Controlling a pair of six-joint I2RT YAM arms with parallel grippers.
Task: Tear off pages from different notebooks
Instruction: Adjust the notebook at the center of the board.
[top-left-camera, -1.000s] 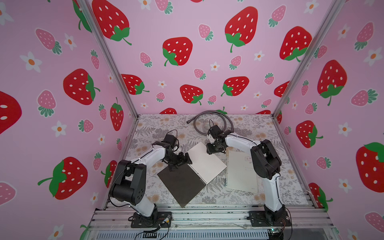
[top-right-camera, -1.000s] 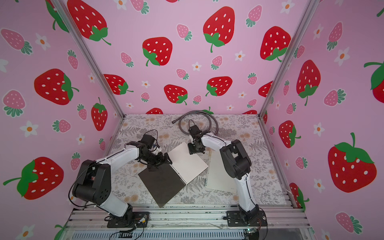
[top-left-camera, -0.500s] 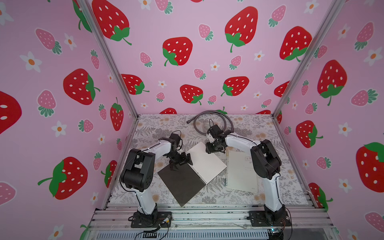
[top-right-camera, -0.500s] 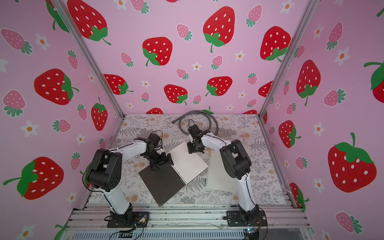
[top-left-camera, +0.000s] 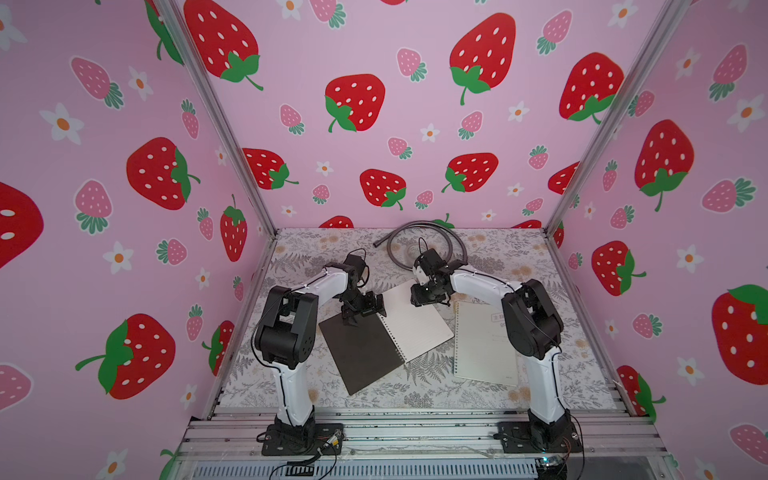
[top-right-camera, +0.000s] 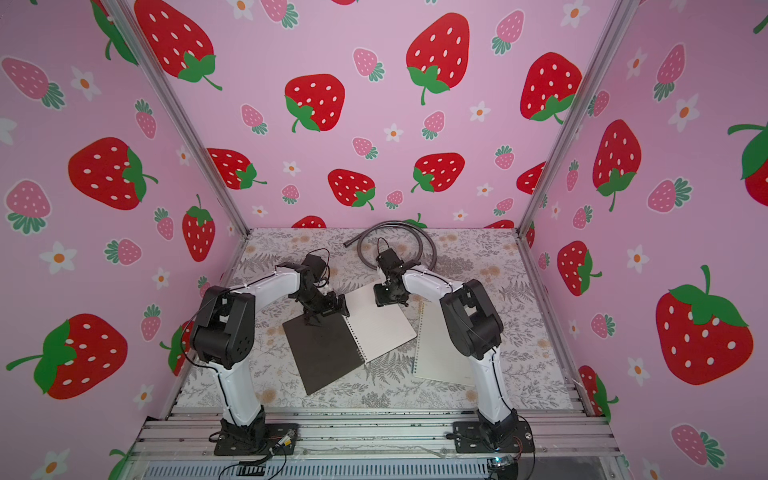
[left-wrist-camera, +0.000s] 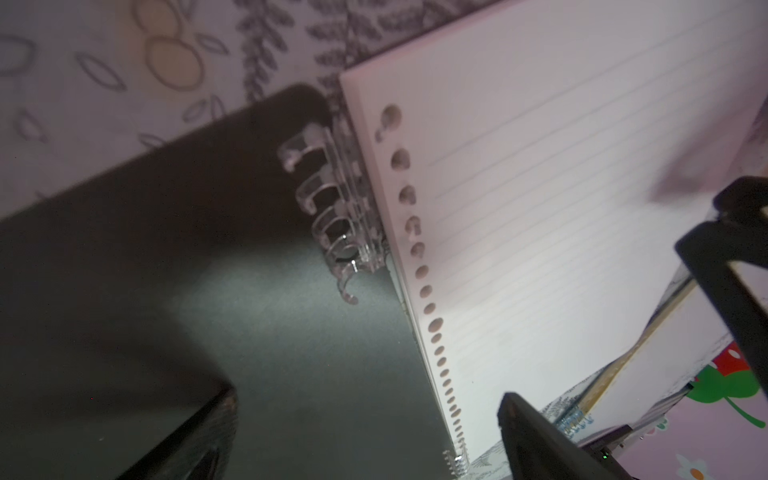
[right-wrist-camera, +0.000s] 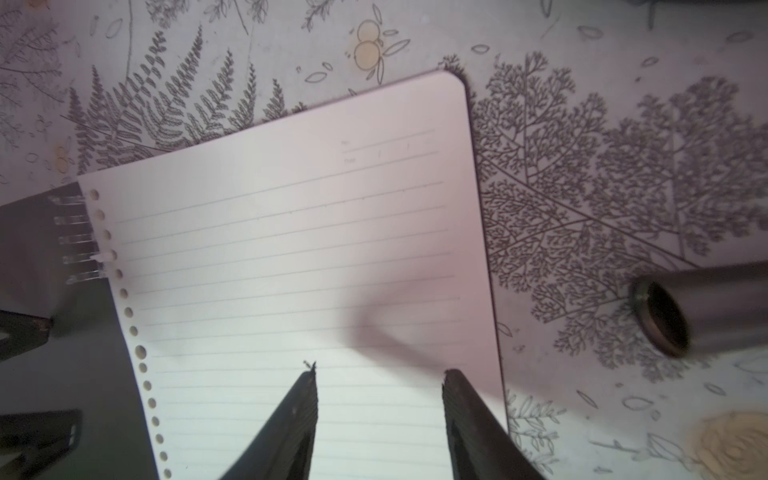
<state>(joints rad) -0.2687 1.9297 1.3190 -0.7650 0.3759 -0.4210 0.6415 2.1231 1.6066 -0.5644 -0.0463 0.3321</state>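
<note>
On the table (top-left-camera: 519, 266) the dark notebook (top-left-camera: 361, 353) lies open in the middle, its cover folded left and a lined page (top-left-camera: 415, 328) facing up on the right. The whitish notebook (top-left-camera: 482, 349) lies shut near its right side, and a hose (right-wrist-camera: 715, 299) coils at the far end. The left gripper (left-wrist-camera: 365, 395) hangs over the cover's far end beside the clear rings (left-wrist-camera: 332, 216), jaws wide and empty. The right gripper (right-wrist-camera: 378, 374) sits low over the page's far right edge, jaws partly spread with nothing between, and I cannot tell whether the tips touch the paper.
</note>
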